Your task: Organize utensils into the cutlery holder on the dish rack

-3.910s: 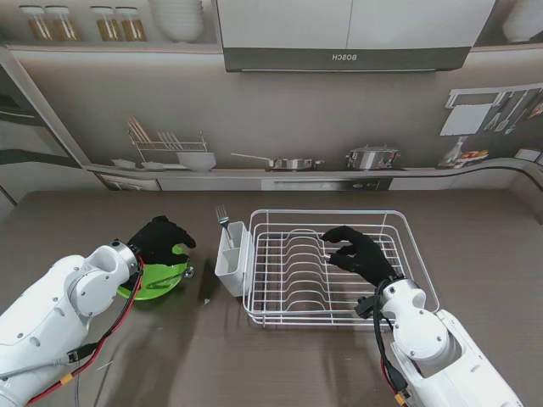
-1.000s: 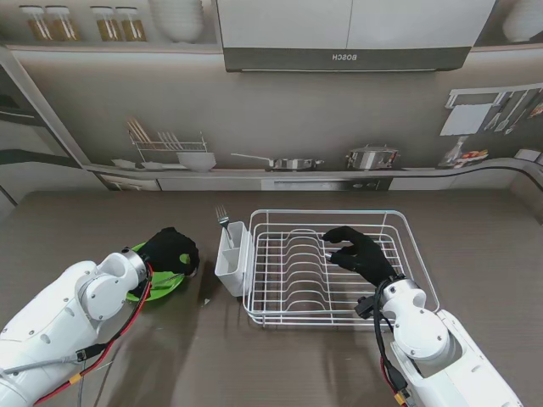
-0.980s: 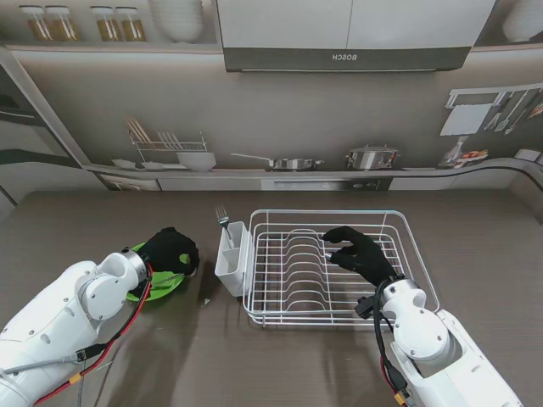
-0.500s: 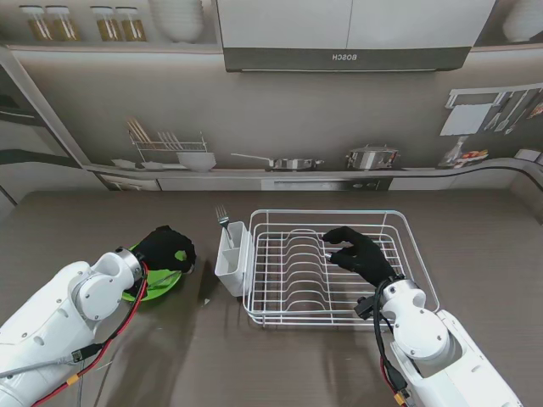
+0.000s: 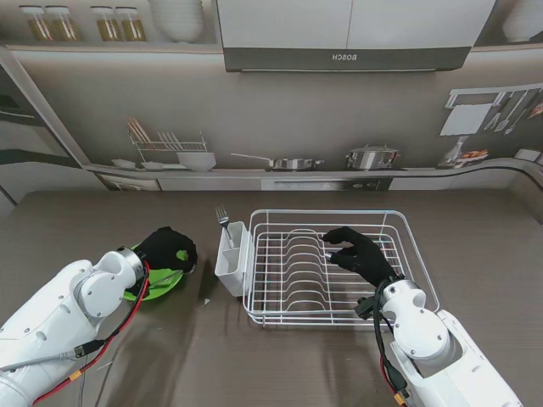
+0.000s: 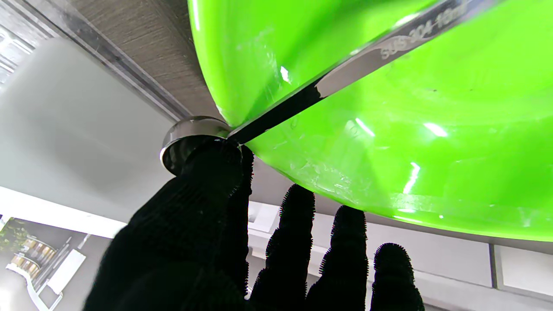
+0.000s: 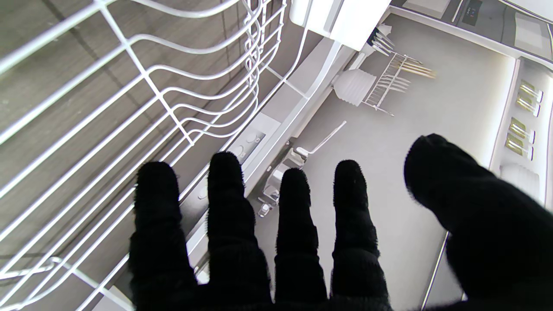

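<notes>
Two robot hands over the bench, one at a green bowl, one above the dish rack.
Left robot hand covers the green bowl; its thumb tip touches a spoon lying across the rim, grip uncertain. Right robot hand hovers spread above the white wire dish rack. A fork stands in the cutlery holder on the rack's left side.

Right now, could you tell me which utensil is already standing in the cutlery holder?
The fork, upright in the white holder; the spoon lies across the green bowl.
</notes>
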Motion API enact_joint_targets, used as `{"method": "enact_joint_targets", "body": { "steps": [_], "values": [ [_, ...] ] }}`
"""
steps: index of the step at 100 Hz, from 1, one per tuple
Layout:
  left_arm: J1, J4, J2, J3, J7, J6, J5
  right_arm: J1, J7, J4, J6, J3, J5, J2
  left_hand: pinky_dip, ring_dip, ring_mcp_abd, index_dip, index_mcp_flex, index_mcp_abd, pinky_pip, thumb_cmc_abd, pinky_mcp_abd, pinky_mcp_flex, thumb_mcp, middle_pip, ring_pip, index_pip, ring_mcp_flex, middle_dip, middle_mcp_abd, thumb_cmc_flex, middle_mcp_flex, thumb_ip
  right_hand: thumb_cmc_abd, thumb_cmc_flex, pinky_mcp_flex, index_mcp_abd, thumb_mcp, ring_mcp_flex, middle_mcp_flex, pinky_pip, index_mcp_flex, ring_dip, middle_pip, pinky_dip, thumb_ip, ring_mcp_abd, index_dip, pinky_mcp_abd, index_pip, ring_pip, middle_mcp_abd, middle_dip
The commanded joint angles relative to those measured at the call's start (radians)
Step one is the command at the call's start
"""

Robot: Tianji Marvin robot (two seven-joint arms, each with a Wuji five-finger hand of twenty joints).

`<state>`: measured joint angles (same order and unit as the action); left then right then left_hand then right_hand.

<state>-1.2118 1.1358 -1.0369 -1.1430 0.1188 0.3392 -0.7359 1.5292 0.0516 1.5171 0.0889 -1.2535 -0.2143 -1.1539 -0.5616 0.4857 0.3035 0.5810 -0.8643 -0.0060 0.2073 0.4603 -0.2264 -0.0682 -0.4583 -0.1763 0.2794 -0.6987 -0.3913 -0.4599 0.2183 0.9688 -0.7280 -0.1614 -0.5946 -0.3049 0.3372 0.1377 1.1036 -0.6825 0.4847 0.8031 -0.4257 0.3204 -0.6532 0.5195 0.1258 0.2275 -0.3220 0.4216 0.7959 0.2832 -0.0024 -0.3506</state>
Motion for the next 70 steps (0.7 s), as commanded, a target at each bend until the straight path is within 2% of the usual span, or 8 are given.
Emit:
{"method": "enact_joint_targets", "body": {
  "steps": [1,11,29,53,70],
  "values": [
    [0.001,0.007,-0.007,-0.005,0.023,-0.002,0.007,0.005,-0.015,0.007,-0.001,0.002,0.001,-0.004,-0.004,-0.035,0.028,0.009,-0.047,-0.058,-0.040,-0.064,-0.027,0.029,0.002,0.023,-0.050,-0.069,0.026,0.016,0.011,0.073,0.020,0.052,0.021,0.036,-0.005,0.002,-0.005,-0.007,0.003,-0.012,0.025,0.002,0.009,0.020,-0.026,-0.012,0.028,-0.041,-0.012,0.009,0.002,0.009],
    [0.001,0.010,-0.007,-0.009,0.029,-0.002,0.014,0.005,-0.015,0.007,-0.001,0.002,0.002,-0.004,0.008,-0.070,0.034,0.005,-0.052,-0.053,-0.051,-0.065,-0.028,0.032,0.014,0.047,-0.087,-0.064,0.032,0.053,0.015,0.081,0.030,0.054,0.022,0.036,-0.005,0.003,-0.005,-0.008,0.002,-0.012,0.025,0.003,0.009,0.021,-0.026,-0.012,0.028,-0.041,-0.011,0.010,0.003,0.009],
    [0.007,0.003,-0.008,-0.007,0.026,0.002,0.018,0.005,-0.014,0.007,-0.001,0.001,0.001,-0.004,0.016,-0.079,0.047,0.001,-0.056,-0.052,-0.062,-0.062,-0.047,0.053,0.026,0.048,-0.100,-0.058,0.045,0.064,0.009,0.085,0.036,0.054,0.022,0.036,-0.005,0.003,-0.005,-0.009,0.003,-0.012,0.024,0.005,0.010,0.021,-0.026,-0.010,0.028,-0.041,-0.011,0.014,0.003,0.009],
    [0.014,-0.002,-0.007,-0.003,0.018,0.007,0.007,0.005,-0.015,0.007,-0.001,0.000,0.002,-0.004,0.031,-0.092,0.028,0.003,-0.059,-0.052,-0.080,-0.066,-0.039,0.082,0.044,0.046,-0.117,-0.054,0.067,0.072,-0.002,0.084,0.042,0.054,0.023,0.036,-0.005,0.003,-0.005,-0.011,0.003,-0.013,0.023,0.005,0.009,0.022,-0.026,-0.009,0.028,-0.041,-0.011,0.015,0.003,0.009],
    [0.019,-0.006,-0.009,0.002,0.018,0.009,0.017,0.006,-0.017,0.007,-0.002,0.000,0.002,-0.003,0.036,-0.093,0.027,0.009,-0.054,-0.045,-0.082,-0.076,-0.041,0.085,0.048,0.044,-0.117,-0.054,0.066,0.073,0.013,0.092,0.044,0.056,0.023,0.035,-0.006,0.003,-0.005,-0.011,0.004,-0.014,0.023,0.005,0.009,0.022,-0.027,-0.009,0.028,-0.041,-0.011,0.015,0.002,0.009]
  ]
}}
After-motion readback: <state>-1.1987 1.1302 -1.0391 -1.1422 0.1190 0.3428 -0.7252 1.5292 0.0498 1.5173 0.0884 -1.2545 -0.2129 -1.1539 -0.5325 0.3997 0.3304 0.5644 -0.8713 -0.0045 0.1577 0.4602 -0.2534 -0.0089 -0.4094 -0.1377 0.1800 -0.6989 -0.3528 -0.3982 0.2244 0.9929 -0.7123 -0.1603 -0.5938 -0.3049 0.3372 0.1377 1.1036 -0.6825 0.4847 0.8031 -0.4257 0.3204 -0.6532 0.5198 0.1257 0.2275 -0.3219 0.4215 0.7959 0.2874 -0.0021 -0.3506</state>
